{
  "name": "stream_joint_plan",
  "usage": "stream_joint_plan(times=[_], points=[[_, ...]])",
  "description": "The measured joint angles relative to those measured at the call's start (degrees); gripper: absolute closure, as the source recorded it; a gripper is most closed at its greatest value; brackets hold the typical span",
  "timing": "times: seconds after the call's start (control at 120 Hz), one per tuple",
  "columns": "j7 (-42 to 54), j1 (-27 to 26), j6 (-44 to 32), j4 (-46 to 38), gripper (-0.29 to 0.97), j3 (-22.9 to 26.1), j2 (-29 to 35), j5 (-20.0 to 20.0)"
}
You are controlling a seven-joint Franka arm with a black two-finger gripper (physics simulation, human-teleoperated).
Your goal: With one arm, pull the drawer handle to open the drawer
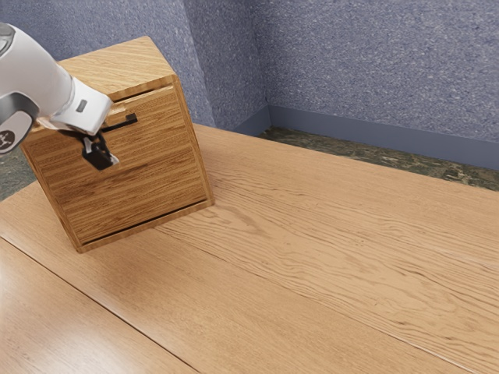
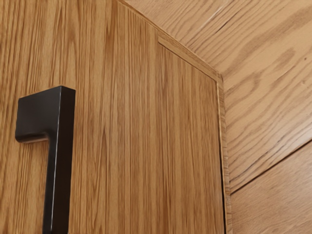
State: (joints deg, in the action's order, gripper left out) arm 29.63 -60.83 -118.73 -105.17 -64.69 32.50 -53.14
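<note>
The black hand [image 1: 99,153] is held right up against the drawer front [image 1: 152,167], at the black drawer handle [image 1: 123,121]. It cannot be told whether the hand is wide or narrow, or whether the handle is gripped. The hand is carried by the white arm [image 1: 39,82], which comes in from the exterior view's left. In the wrist view the drawer handle [image 2: 54,161] is seen close up as a dark bar with a bent end, set on the drawer front [image 2: 146,146]. The drawer is set in a wooden box [image 1: 117,66]. The box is placed on the wooden desk [image 1: 327,257], at the exterior view's left, turned at an angle. A blue-grey wall [image 1: 351,54] is seen behind.
</note>
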Motion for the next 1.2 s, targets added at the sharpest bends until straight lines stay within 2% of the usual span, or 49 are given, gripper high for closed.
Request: stream_joint_plan(times=[0.292, 0.825, 1.2], points=[[-0.3, -2.0, -5.0, 0.4, 0.0, -3.5, 0.1, -1.2], [-2.0, -1.3, -7.4, -2.3, 0.0, -3.7, -0.1, -1.0], [-3.1, 5.0, -7.9, -5.7, 0.0, 1.3, -0.2, -0.5]])
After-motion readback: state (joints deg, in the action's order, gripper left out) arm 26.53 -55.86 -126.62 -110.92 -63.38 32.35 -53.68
